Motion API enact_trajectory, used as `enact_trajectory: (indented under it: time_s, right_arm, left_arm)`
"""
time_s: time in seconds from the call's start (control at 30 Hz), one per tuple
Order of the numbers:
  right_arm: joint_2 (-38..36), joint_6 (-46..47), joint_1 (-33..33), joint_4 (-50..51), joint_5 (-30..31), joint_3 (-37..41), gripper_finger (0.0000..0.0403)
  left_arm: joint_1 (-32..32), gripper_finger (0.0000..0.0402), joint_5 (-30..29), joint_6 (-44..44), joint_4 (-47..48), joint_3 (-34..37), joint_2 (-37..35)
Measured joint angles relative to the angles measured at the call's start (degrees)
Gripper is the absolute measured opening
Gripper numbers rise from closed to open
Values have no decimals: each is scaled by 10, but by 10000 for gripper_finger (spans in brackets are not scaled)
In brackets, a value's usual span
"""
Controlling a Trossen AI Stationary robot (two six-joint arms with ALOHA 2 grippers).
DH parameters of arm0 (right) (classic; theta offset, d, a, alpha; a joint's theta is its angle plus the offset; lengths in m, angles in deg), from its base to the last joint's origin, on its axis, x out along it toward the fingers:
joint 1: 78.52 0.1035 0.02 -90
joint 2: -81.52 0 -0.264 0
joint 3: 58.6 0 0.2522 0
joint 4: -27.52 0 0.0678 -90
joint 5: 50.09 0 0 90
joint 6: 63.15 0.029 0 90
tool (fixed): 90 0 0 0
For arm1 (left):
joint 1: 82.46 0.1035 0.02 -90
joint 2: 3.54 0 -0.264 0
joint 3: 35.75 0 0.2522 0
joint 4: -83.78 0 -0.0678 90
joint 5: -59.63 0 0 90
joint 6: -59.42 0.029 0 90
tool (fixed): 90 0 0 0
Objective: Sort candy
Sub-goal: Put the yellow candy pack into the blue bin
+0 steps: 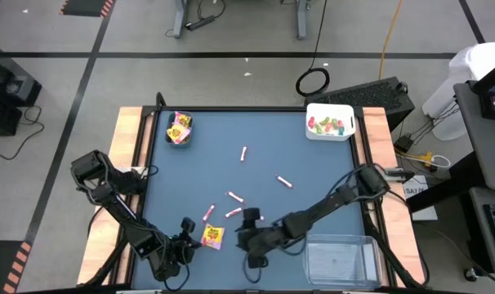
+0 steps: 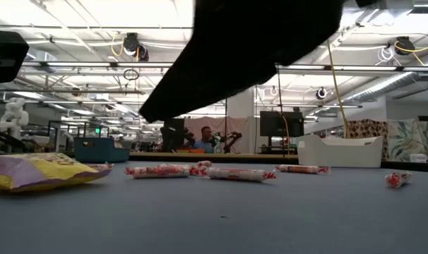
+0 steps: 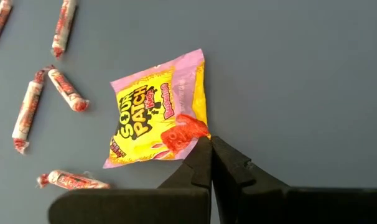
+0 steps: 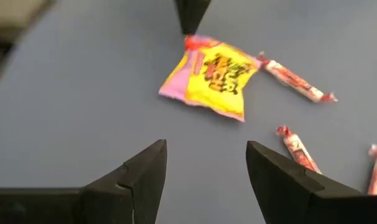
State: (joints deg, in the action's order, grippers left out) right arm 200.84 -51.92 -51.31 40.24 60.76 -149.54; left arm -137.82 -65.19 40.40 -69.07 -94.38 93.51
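The left gripper [image 3: 210, 144] pinches the yellow packet [image 3: 156, 112] by its corner — light, crinkly, likely slippery — fingers pressed together.

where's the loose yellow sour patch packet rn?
High view: yellow packet lies on the mat near the front edge, left of centre, its corner pinched by the left gripper, pink-white sticks just beyond.

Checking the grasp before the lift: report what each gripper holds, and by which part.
The left gripper is shut on the yellow packet, pinching its corner by the red print. The right gripper is open and holds nothing.
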Motion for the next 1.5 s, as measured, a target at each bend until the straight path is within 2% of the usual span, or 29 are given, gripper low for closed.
enact_trajectory:
  time_s: [0.13,0.27,0.43,0.57,0.7,1.0,1.07,1.2,1.37,1.5]
  right_arm:
    - [60,-64,-10,87,1,-96,211]
    - [112,-123,-21,96,2,-154,211]
    - [151,-143,-32,110,13,-189,210]
    - [154,-154,-39,120,12,-193,201]
    - [155,-172,-47,120,9,-193,160]
    - [155,-198,-57,123,-30,-192,18]
    - [155,-204,-55,124,-30,-192,6]
    - [145,-202,-52,144,-29,-190,8]
    - [101,-182,-53,197,-31,-190,2]
    - [61,-147,-70,240,-75,-190,1]
  left_arm:
    - [9,4,0,-1,0,0,0]
    - [17,4,1,-1,1,0,0]
    - [22,4,13,0,9,0,0]
    - [25,4,15,4,11,0,0]
    - [31,4,16,18,11,0,0]
    - [44,4,17,30,10,0,0]
    - [44,4,17,2,9,-4,0]
    - [44,4,11,-31,36,-35,-10]
    - [39,13,-47,-26,90,-76,-37]
    - [31,47,-128,25,92,-83,-47]
